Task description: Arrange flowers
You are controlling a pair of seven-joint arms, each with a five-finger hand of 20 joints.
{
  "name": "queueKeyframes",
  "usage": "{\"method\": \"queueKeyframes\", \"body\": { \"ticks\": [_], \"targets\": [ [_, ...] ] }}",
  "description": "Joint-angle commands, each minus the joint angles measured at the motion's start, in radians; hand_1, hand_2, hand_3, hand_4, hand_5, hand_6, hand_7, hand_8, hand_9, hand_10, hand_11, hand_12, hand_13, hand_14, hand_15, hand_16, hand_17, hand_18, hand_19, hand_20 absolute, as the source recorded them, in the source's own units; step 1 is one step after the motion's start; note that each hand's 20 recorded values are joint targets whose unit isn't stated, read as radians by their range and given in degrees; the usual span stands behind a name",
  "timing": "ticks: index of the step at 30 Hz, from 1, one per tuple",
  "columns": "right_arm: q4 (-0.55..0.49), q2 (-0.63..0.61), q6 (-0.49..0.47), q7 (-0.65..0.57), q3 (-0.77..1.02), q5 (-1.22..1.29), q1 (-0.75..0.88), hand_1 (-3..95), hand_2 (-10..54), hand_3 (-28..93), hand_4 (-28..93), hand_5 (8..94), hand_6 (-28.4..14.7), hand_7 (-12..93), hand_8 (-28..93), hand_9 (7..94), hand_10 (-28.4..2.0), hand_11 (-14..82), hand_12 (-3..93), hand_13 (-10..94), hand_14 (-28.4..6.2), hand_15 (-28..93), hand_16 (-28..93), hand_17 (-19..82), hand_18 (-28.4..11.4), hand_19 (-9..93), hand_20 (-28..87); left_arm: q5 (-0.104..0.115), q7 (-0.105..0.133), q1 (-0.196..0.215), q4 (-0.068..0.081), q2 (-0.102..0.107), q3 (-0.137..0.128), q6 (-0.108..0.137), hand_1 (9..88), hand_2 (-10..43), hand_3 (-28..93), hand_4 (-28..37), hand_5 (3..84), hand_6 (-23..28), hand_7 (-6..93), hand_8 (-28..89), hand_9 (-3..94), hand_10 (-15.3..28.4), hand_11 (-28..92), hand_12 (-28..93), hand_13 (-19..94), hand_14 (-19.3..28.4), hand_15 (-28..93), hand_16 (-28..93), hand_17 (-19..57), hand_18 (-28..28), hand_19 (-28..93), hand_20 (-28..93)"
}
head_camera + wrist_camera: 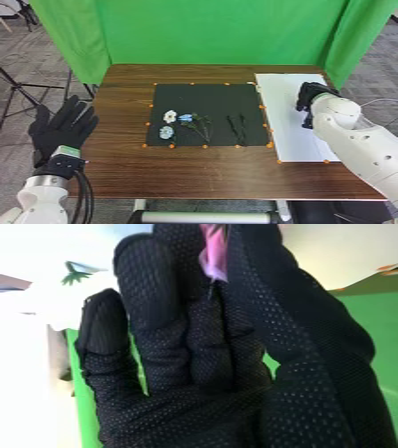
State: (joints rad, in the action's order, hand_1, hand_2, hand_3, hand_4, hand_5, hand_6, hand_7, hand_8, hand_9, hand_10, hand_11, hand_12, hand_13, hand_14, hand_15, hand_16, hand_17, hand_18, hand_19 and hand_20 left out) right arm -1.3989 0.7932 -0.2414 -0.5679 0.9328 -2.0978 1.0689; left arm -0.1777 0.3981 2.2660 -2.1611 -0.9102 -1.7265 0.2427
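Pink flower [213, 259]: tapering, looking kinda silky
Right hand [314, 95]: pinching it, right of black mat [213, 95]
Left hand [60, 134]: holding fingers wide, left of mat

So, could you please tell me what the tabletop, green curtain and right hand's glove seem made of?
The tabletop looks like wood or wood-look laminate with a slight sheen, given its brown grain. The green curtain seems matte cloth, hanging in folds. The right hand wears what looks like black mesh fabric, finely dotted.
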Motion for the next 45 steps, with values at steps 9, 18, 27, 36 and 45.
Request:
{"method": "queueKeyframes", "body": {
  "ticks": [9,18,27,36,45],
  "targets": [
    [-0.305,0.018,0.113,0.008,0.087,-0.050,0.124,61.5,-9.5,67,-28,78.7,0.8,34,4,91.6,-7.6,9.5,42.8,75,-5.3,48,43,38,-22.3,85,38,-0.001,0.004,0.054,-0.012,-0.018,-0.043,-0.003,24.2,11.2,68,-28.3,33.5,6.6,15.6,-10,26.0,13.3,20,9,16,13.0,29,-8,-3.3,11.5,24,8],
    [-0.391,0.212,0.120,0.083,-0.018,-0.007,0.045,60.8,-9.5,68,-28,78.2,0.6,33,6,91.3,-7.5,9.4,43.1,74,-5.1,48,43,38,-22.3,85,38,-0.001,0.004,0.057,-0.009,-0.019,-0.046,-0.003,24.2,11.2,68,-28.3,33.4,6.6,15.3,-10,26.0,13.2,20,9,16,12.8,28,-8,-3.2,11.4,24,8],
    [-0.344,0.329,0.066,0.116,-0.132,-0.051,0.026,60.3,-9.5,69,-28,77.4,0.6,34,7,90.4,-7.3,9.4,43.1,74,-4.9,48,43,37,-22.1,85,38,0.006,-0.014,0.006,0.004,-0.016,-0.004,-0.009,24.3,11.5,68,-28.3,33.0,6.6,14.8,-10,25.5,12.9,19,8,16,12.4,28,-8,-3.0,11.2,23,8],
    [-0.275,0.351,0.065,0.121,-0.199,-0.090,0.008,59.9,-9.5,69,-28,76.0,0.7,35,7,89.5,-7.2,9.5,43.1,73,-4.4,47,44,37,-22.0,85,38,0.002,-0.018,-0.008,0.009,-0.013,0.007,-0.013,24.1,11.4,68,-28.3,32.8,6.6,14.6,-10,25.1,12.9,19,8,16,11.9,27,-8,-2.3,10.7,22,9],
    [-0.271,0.347,0.088,0.091,-0.182,-0.088,0.029,59.8,-9.5,69,-28,75.5,0.6,36,6,89.1,-7.2,9.7,42.8,73,-4.4,48,44,37,-22.0,85,38,0.004,-0.037,-0.011,0.009,-0.015,0.010,0.000,24.1,11.4,68,-28.3,32.8,6.6,14.6,-10,25.0,12.9,20,8,16,11.8,27,-8,-2.2,10.6,21,9]
  ]
}}
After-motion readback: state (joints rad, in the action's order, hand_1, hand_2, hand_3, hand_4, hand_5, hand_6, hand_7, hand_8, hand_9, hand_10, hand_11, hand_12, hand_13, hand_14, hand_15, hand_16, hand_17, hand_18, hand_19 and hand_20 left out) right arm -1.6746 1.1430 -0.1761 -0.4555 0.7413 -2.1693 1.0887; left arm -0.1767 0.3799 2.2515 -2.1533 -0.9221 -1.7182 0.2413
